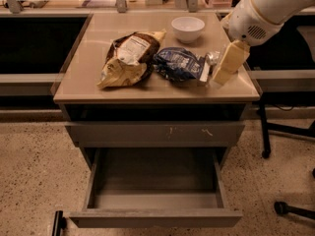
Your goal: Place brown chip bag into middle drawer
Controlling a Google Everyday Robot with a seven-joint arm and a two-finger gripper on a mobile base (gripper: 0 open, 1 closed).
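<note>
The brown chip bag [129,60] lies on the left half of the tabletop [83,68], crinkled, with its white label facing up. The middle drawer [155,218] is pulled out below, with a plain front and nothing visible inside. My gripper [227,64], on a white arm entering from the top right, hangs over the right side of the tabletop. It is to the right of the chip bag, with a dark blue bag between them, and holds nothing that I can see.
A dark blue bag [178,63] lies next to the chip bag. A small silver-green packet [210,58] is partly hidden behind my gripper. A white bowl [187,28] stands at the back. The scratched drawer front [155,133] above is shut. Chair legs [290,208] stand at the right.
</note>
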